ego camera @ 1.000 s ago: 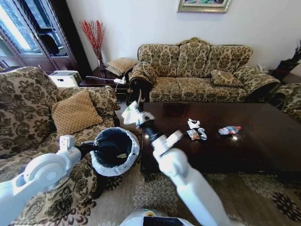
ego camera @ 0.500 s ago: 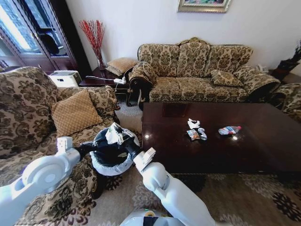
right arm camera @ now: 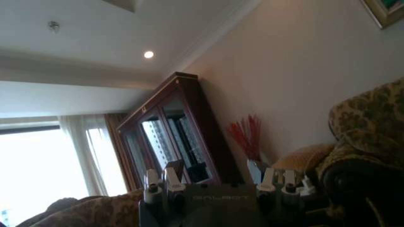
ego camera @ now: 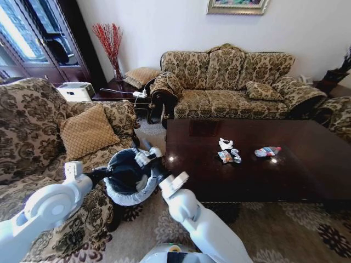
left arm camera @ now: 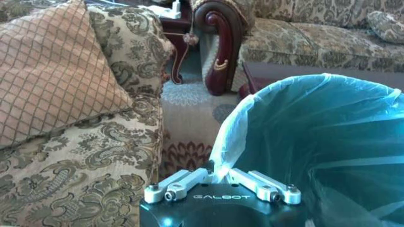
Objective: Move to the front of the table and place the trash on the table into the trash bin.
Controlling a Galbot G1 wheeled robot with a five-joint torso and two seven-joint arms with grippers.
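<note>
My left gripper (left arm camera: pixel 221 182) pinches the whitish bag rim of the small round dark trash bin (ego camera: pixel 131 178). My right gripper (ego camera: pixel 143 159) spreads empty-fingered over its upward-facing mouth, beside the dark glossy table (ego camera: pixel 285 175).

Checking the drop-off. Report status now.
Left end effector clamped on trash bin liner rim. Right end effector open over bin. Wrappers, bottle on table.

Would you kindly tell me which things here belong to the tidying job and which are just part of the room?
Job:
- table
- white paper scrap, wrappers, crushed bottle
- trash bin, its bag rim clamped by the left gripper
- right gripper, open over the bin

Just there:
- sofa
- cushion
- red twigs vase
</note>
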